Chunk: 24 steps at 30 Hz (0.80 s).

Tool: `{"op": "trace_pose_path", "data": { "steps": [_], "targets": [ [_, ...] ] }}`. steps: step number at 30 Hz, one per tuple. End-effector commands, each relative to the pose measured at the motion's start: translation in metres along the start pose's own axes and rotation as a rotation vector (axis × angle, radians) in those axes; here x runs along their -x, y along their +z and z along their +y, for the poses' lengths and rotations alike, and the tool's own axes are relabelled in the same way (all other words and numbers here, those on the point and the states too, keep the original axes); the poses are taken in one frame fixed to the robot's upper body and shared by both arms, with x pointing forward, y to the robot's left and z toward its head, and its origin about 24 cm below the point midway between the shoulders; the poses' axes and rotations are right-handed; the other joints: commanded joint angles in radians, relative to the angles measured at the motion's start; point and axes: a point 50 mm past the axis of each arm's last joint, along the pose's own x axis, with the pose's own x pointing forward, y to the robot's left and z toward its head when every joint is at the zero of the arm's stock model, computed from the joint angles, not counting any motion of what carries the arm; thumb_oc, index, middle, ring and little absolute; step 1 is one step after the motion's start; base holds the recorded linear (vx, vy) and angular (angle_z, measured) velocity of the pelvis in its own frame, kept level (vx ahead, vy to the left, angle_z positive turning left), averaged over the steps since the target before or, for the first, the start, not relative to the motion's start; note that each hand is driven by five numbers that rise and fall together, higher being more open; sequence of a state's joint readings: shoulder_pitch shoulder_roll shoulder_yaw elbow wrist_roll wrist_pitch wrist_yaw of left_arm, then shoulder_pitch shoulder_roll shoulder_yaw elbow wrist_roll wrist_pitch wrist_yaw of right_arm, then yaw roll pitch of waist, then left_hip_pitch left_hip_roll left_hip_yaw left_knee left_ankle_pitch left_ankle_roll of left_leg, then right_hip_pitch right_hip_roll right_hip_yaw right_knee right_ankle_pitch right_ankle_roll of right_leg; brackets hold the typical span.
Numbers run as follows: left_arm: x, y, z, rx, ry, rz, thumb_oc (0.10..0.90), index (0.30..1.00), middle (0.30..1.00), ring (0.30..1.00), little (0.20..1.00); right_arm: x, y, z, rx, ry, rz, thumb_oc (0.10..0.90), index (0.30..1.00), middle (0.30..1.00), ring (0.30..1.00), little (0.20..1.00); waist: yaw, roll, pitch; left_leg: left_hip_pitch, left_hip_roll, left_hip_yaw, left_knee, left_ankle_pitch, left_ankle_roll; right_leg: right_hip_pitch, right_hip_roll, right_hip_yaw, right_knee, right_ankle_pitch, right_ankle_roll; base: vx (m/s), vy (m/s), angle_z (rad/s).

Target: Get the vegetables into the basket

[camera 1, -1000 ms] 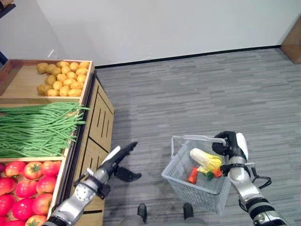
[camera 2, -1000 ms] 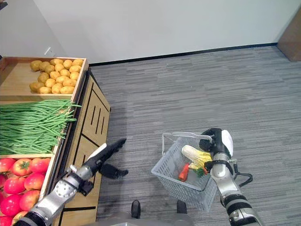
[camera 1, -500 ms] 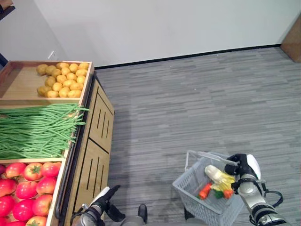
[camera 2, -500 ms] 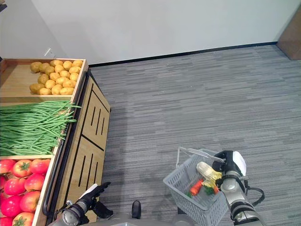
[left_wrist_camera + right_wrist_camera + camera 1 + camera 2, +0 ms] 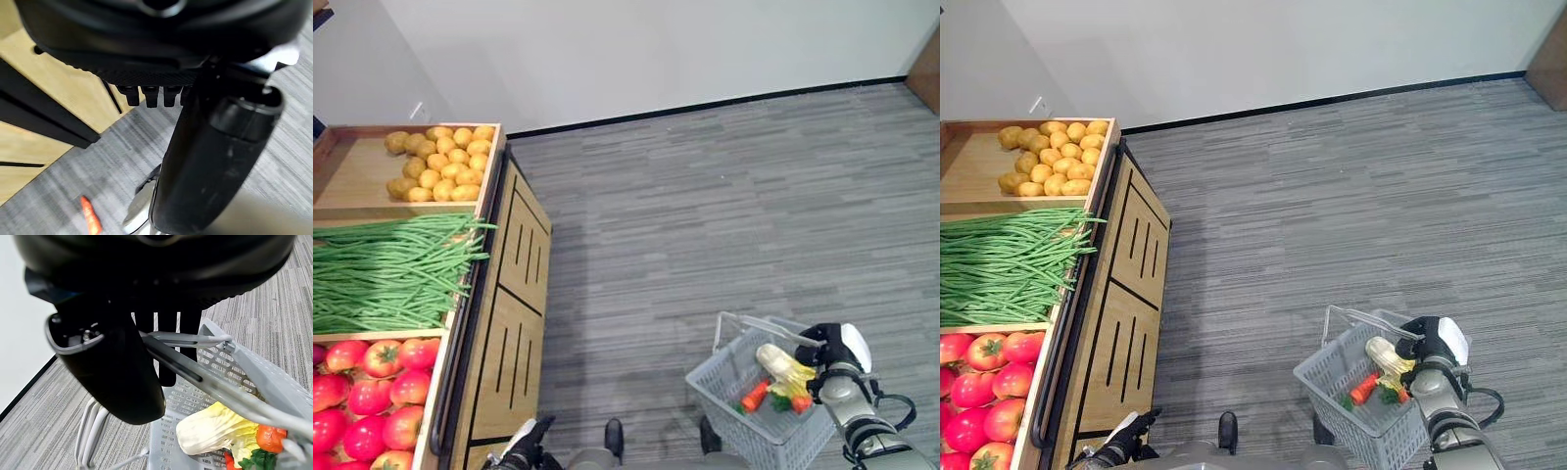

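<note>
Three bins on the wooden stand (image 5: 509,294) at far left hold potatoes (image 5: 435,162), green beans (image 5: 391,269) and tomatoes (image 5: 362,392); the left hand (image 5: 529,450) shows low beside the stand's front, and its fingers (image 5: 146,95) are spread. Right of it, above the floor (image 5: 705,215), the grey basket (image 5: 724,387) hangs from the right hand (image 5: 837,348), whose fingers (image 5: 166,347) and thumb are curled round the handle (image 5: 195,377). Inside lie a pale cabbage (image 5: 783,362), a carrot (image 5: 754,396) and a second carrot (image 5: 801,402) with greens.

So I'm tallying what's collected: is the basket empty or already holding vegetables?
Holding vegetables: the basket, hanging from the right hand, contains a pale cabbage and two carrots.
</note>
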<state>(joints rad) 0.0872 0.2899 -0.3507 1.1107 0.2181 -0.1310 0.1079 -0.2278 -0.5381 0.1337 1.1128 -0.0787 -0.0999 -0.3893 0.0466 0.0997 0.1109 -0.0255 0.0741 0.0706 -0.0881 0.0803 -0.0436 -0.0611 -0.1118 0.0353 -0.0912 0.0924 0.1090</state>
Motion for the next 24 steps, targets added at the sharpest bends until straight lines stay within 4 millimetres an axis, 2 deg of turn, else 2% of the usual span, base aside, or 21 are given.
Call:
{"op": "trace_pose_path", "data": {
  "steps": [1, 6, 8, 9, 13, 16, 20, 21, 22, 23, 24],
  "targets": [
    [-0.004, 0.000, 0.018, 0.040, 0.084, 0.021, 0.900, 1.000, 1.000, 1.000, 1.000, -0.022, 0.045, -0.046, -0.072, -0.168, -0.131, 0.900, 1.000, 1.000, 1.000, 1.000, 0.020, -0.048, 0.005, -0.032, 0.011, -0.024, 0.001, 0.008, -0.040, -0.020, -0.017, -0.063, 0.004, 0.023, 0.040, 0.00, 0.000, 0.00],
    [-0.004, 0.001, 0.016, 0.070, 0.091, 0.030, 0.900, 1.000, 1.000, 1.000, 1.000, -0.019, 0.032, -0.037, -0.097, -0.151, -0.079, 0.900, 1.000, 1.000, 1.000, 1.000, 0.019, -0.047, 0.007, -0.030, 0.010, -0.024, 0.001, 0.006, -0.038, -0.019, -0.017, -0.062, 0.004, 0.023, 0.040, 0.00, 0.000, 0.00],
    [-0.005, 0.003, 0.016, 0.076, 0.092, 0.027, 0.900, 1.000, 1.000, 1.000, 1.000, -0.012, 0.016, -0.021, -0.104, -0.107, -0.021, 0.900, 1.000, 1.000, 1.000, 1.000, 0.016, -0.049, 0.007, -0.025, 0.009, -0.023, 0.001, 0.003, -0.037, -0.013, -0.017, -0.062, 0.004, 0.020, 0.039, 0.02, 0.005, 0.00],
    [-0.005, 0.003, 0.015, 0.077, 0.091, 0.029, 0.900, 1.000, 1.000, 1.000, 1.000, -0.005, -0.002, -0.008, -0.106, -0.069, 0.044, 0.900, 1.000, 1.000, 1.000, 1.000, 0.014, -0.052, 0.003, -0.019, 0.008, -0.026, 0.001, -0.001, -0.035, -0.006, -0.018, -0.063, 0.004, 0.017, 0.040, 0.04, 0.010, 0.02],
    [-0.005, 0.002, 0.011, 0.101, 0.088, 0.040, 0.900, 1.000, 1.000, 1.000, 1.000, 0.015, -0.035, 0.019, -0.070, 0.032, 0.148, 0.900, 1.000, 1.000, 1.000, 1.000, 0.006, -0.058, 0.000, -0.009, 0.004, -0.029, 0.001, -0.007, -0.033, 0.004, -0.021, -0.067, 0.004, 0.015, 0.041, 0.02, 0.011, 0.03],
    [-0.004, -0.002, 0.009, 0.140, 0.094, 0.064, 0.900, 1.000, 1.000, 1.000, 1.000, 0.034, -0.055, 0.043, -0.006, 0.139, 0.190, 0.900, 1.000, 1.000, 1.000, 1.000, -0.001, -0.064, -0.003, -0.001, 0.002, -0.029, 0.001, -0.010, -0.031, 0.010, -0.022, -0.067, 0.004, 0.015, 0.041, 0.00, 0.000, 0.00],
    [-0.003, -0.008, 0.006, 0.177, 0.095, 0.102, 0.900, 1.000, 1.000, 1.000, 1.000, 0.051, -0.071, 0.058, 0.059, 0.228, 0.216, 0.900, 1.000, 1.000, 1.000, 1.000, -0.008, -0.074, -0.010, 0.009, 0.002, -0.030, 0.001, -0.015, -0.031, 0.018, -0.023, -0.067, 0.004, 0.014, 0.041, 0.00, 0.000, 0.00],
    [-0.002, -0.011, 0.004, 0.202, 0.095, 0.117, 0.900, 1.000, 1.000, 1.000, 1.000, 0.062, -0.082, 0.067, 0.105, 0.287, 0.230, 0.900, 1.000, 1.000, 1.000, 1.000, -0.012, -0.080, -0.016, 0.017, 0.002, -0.029, 0.001, -0.018, -0.031, 0.025, -0.022, -0.066, 0.004, 0.013, 0.041, 0.00, 0.000, 0.00],
    [-0.002, -0.011, 0.004, 0.202, 0.095, 0.117, 0.900, 1.000, 1.000, 1.000, 1.000, 0.062, -0.082, 0.067, 0.105, 0.287, 0.230, 0.900, 1.000, 1.000, 1.000, 1.000, -0.012, -0.080, -0.016, 0.017, 0.002, -0.029, 0.001, -0.018, -0.031, 0.025, -0.022, -0.066, 0.004, 0.013, 0.041, 0.00, 0.000, 0.00],
    [-0.001, -0.016, 0.001, 0.244, 0.097, 0.145, 0.900, 1.000, 1.000, 1.000, 1.000, 0.075, -0.093, 0.075, 0.137, 0.351, 0.250, 0.900, 1.000, 1.000, 1.000, 1.000, -0.018, -0.090, -0.025, 0.029, 0.003, -0.026, 0.001, -0.022, -0.031, 0.033, -0.021, -0.063, 0.004, 0.012, 0.040, 0.00, 0.000, 0.00],
    [0.000, -0.016, 0.001, 0.244, 0.097, 0.145, 0.900, 1.000, 1.000, 1.000, 1.000, 0.075, -0.093, 0.076, 0.138, 0.351, 0.250, 0.900, 1.000, 1.000, 1.000, 1.000, -0.018, -0.090, -0.025, 0.029, 0.003, -0.026, 0.001, -0.023, -0.031, 0.034, -0.021, -0.063, 0.004, 0.012, 0.040, 0.00, 0.000, 0.00]
  ]
}}
